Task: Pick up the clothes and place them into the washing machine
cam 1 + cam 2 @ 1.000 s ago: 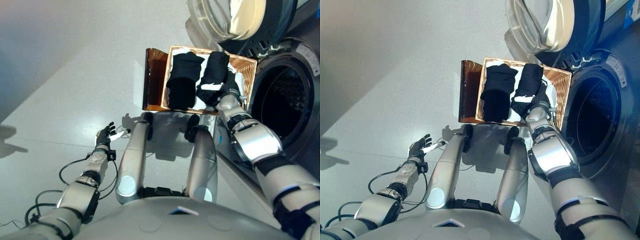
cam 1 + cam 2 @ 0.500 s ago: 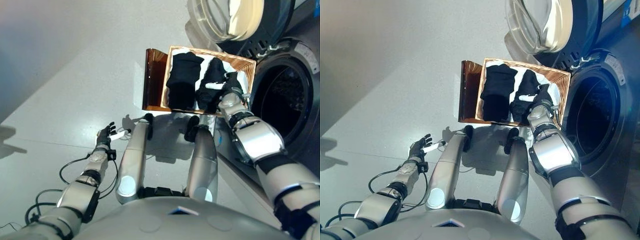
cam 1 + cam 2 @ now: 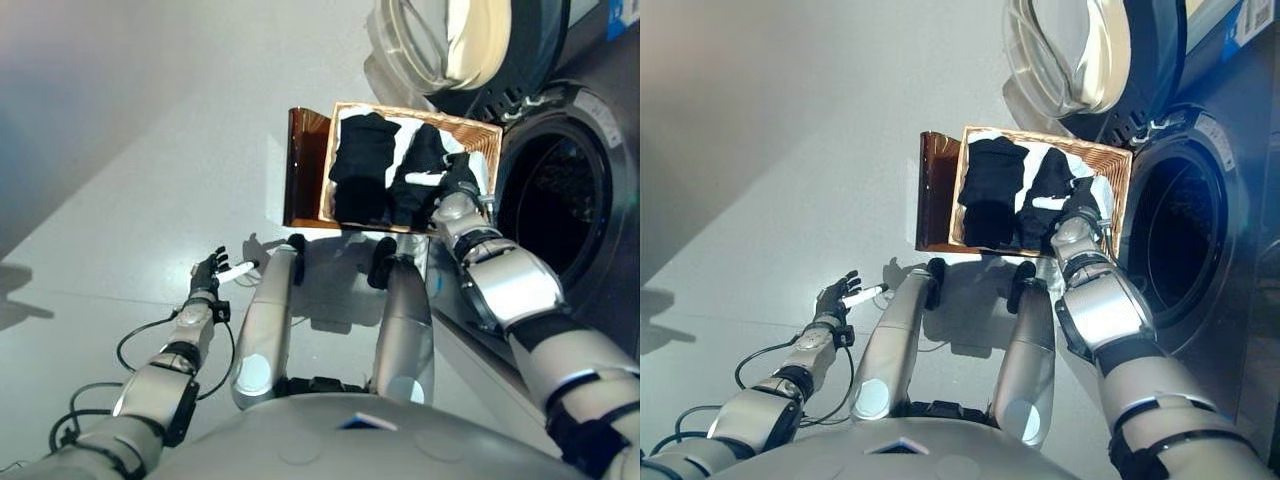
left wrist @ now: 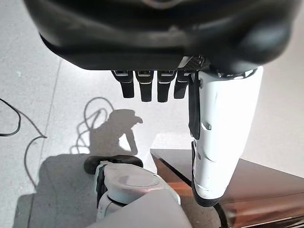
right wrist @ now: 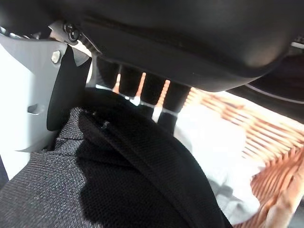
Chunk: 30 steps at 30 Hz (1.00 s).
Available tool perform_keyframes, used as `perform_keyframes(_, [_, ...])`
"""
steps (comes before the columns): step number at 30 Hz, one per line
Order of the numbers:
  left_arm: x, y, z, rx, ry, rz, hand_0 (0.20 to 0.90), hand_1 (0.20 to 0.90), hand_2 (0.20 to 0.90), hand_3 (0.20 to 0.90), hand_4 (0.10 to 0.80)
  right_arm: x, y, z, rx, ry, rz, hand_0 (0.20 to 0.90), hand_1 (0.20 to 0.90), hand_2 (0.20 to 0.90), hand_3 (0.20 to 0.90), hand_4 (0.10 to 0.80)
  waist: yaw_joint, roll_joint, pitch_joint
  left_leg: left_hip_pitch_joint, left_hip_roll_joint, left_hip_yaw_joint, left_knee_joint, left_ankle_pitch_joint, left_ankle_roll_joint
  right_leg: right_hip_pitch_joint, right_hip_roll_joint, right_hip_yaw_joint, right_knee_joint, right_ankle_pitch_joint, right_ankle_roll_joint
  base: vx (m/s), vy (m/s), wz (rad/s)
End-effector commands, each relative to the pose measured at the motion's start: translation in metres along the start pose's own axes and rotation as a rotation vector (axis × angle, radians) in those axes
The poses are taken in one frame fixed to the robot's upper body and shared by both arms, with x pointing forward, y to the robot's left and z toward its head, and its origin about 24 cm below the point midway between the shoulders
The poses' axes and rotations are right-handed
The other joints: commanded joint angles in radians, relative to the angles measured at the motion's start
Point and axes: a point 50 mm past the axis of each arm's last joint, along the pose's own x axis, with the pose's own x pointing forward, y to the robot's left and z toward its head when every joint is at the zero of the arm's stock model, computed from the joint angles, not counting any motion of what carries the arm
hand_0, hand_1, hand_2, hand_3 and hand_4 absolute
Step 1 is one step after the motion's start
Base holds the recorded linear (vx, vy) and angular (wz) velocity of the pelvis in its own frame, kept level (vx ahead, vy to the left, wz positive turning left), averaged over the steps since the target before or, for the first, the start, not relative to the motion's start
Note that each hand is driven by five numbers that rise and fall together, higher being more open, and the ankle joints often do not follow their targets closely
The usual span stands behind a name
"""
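Your right hand (image 3: 457, 178) sits in the woven wicker basket (image 3: 487, 130) at the upper centre of the frame, its fingers and white-covered thumb curled round a bunched black knit garment (image 5: 118, 175) that lies over white cloth (image 5: 216, 142). A second black garment (image 3: 360, 165) lies folded in the basket's left half, and a glossy brown panel (image 3: 305, 165) stands against the basket's left side. Just right of the basket you see the washing machine's dark round drum opening (image 3: 555, 205) with its glass door (image 3: 440, 40) swung open above, while your left hand (image 3: 208, 270) hangs at lower left over the smooth grey floor (image 3: 120, 150), fingers straight and holding nothing.
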Motion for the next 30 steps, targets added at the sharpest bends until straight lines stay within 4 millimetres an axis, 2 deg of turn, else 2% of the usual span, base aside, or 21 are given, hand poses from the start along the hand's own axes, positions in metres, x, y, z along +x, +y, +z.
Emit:
perform_keyframes(1, [-0.003, 0.031, -0.004, 0.039, 0.003, 0.085, 0.900, 0.900, 0.900, 0.900, 0.800, 0.008, -0.026, 0.023, 0.078, -0.108, -0.086, 0.200, 0.200, 0.200, 0.200, 0.300, 0.009, 0.000, -0.019, 0.086, -0.032, 0.066, -0.055, -0.045, 0.025, 0.117, 0.018, 0.031, -0.087, -0.025, -0.026, 0.013, -0.014, -0.09])
perform_keyframes(3, [-0.004, 0.029, -0.008, 0.038, 0.004, 0.078, 0.900, 0.900, 0.900, 0.900, 0.800, 0.007, -0.027, 0.033, 0.186, -0.160, -0.087, 0.200, 0.200, 0.200, 0.200, 0.300, 0.000, 0.009, -0.026, 0.101, -0.028, 0.076, -0.066, -0.040, 0.023, 0.122, 0.023, 0.044, -0.089, -0.024, -0.027, 0.019, -0.012, -0.11])
perform_keyframes(9, [-0.006, 0.019, -0.013, 0.031, -0.002, 0.041, 0.900, 0.900, 0.900, 0.900, 0.800, 0.003, -0.023, 0.029, 0.463, -0.191, -0.053, 0.200, 0.200, 0.200, 0.200, 0.300, -0.023, 0.021, -0.036, 0.118, -0.020, 0.090, -0.063, -0.046, 0.019, 0.130, 0.026, 0.059, -0.085, -0.031, -0.028, 0.014, -0.006, -0.13])
perform_keyframes(14, [-0.007, 0.018, -0.015, 0.029, 0.002, 0.029, 0.900, 0.900, 0.900, 0.900, 0.800, 0.003, -0.024, 0.020, 0.526, -0.180, -0.035, 0.200, 0.200, 0.200, 0.200, 0.300, -0.034, 0.021, -0.048, 0.133, -0.017, 0.097, -0.081, -0.046, 0.016, 0.137, 0.027, 0.061, -0.101, -0.026, -0.026, 0.005, -0.015, -0.07])
perform_keyframes(15, [-0.008, 0.016, -0.016, 0.023, 0.000, 0.022, 0.900, 0.900, 0.900, 0.900, 0.800, 0.003, -0.026, 0.015, 0.526, -0.175, -0.034, 0.200, 0.200, 0.200, 0.200, 0.300, -0.040, 0.019, -0.052, 0.139, -0.021, 0.105, -0.119, -0.009, 0.019, 0.139, 0.024, 0.062, -0.136, 0.015, -0.028, -0.056, 0.004, -0.06])
perform_keyframes(22, [-0.009, 0.014, -0.016, 0.001, -0.011, 0.019, 0.900, 0.900, 0.900, 0.900, 0.800, 0.003, -0.030, 0.012, 0.575, -0.192, -0.027, 0.200, 0.200, 0.200, 0.200, 0.300, -0.055, 0.027, -0.051, 0.205, -0.030, 0.135, -0.240, 0.035, 0.018, 0.184, 0.028, 0.083, -0.239, 0.066, -0.016, 0.006, 0.020, -0.11])
perform_keyframes(25, [-0.010, 0.008, -0.019, -0.014, -0.016, 0.000, 0.900, 0.900, 0.900, 0.900, 0.800, -0.002, -0.023, -0.005, 0.668, -0.164, -0.011, 0.200, 0.200, 0.200, 0.200, 0.300, -0.064, 0.032, -0.055, 0.253, -0.037, 0.145, -0.331, 0.078, 0.014, 0.223, 0.027, 0.082, -0.314, 0.099, -0.006, 0.044, 0.002, -0.19])
perform_keyframes(30, [-0.011, 0.000, -0.020, -0.041, -0.020, -0.014, 0.900, 0.900, 0.900, 0.900, 0.800, -0.008, -0.015, -0.039, 0.854, -0.072, -0.014, 0.200, 0.200, 0.200, 0.200, 0.300, -0.075, 0.035, -0.076, 0.317, -0.041, 0.137, -0.441, 0.116, 0.004, 0.282, 0.022, 0.075, -0.411, 0.134, 0.005, 0.067, -0.017, -0.10])
